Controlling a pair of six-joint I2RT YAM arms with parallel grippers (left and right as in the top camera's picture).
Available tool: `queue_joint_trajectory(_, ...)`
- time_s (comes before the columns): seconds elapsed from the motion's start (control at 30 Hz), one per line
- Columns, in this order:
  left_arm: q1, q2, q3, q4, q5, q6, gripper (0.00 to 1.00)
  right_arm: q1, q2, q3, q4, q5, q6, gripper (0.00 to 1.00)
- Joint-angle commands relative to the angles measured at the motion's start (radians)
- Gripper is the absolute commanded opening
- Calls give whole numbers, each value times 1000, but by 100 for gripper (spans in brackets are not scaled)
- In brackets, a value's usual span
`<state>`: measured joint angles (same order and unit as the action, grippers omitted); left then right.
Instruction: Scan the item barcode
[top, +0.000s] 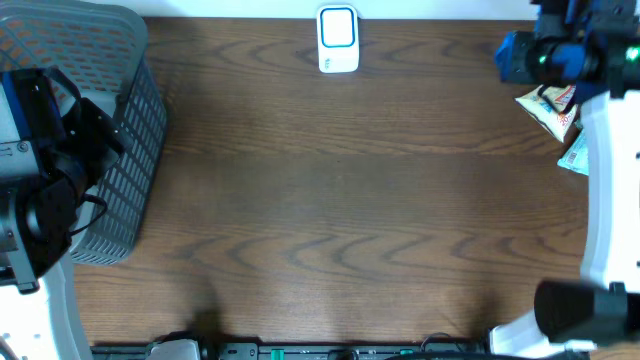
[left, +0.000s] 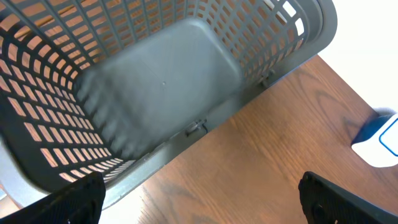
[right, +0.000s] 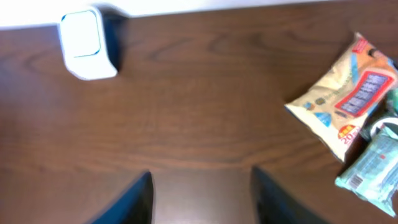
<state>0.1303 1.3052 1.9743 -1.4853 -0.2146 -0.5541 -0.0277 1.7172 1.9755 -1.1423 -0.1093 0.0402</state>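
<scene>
The table is dark brown wood grain, smooth with a faint sheen. The basket is grey plastic, matt, its floor smooth and its walls a moulded lattice. The scanner has a white, glossy plastic shell. The snack packet is crinkled printed film, slightly shiny; the green packet looks like thin plastic wrap, though it is blurred

Wood table, grey basket L, white scanner back ctr, snack bag, green pack R
</scene>
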Motion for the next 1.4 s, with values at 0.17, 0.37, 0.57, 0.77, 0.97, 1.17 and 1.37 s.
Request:
queue_joint_trajectory(0.17,5,1,7,-2,-3,-8,98,108,-381,-546,300,5,-3,99)
queue_joint_trajectory(0.37,5,1,7,-2,-3,-9,98,119,-619,-829,433,5,4,99)
queue_joint_trajectory(0.57,5,1,7,-3,-3,-8,98,119,-797,-961,474,5,4,99)
queue_joint_trajectory(0.77,5,1,7,-3,-3,-9,98,120,-898,-1027,511,-3,7,99)
queue_joint_trajectory(0.97,5,1,7,-2,-3,-9,98,120,-910,-1051,491,-6,7,99)
queue_joint_trajectory(1.17,5,1,7,-2,-3,-9,98,120,-908,-1072,480,-6,7,99)
queue_joint_trajectory(1.37,5,1,7,-3,-3,-8,98,120,-908,-1073,468,-6,13,99)
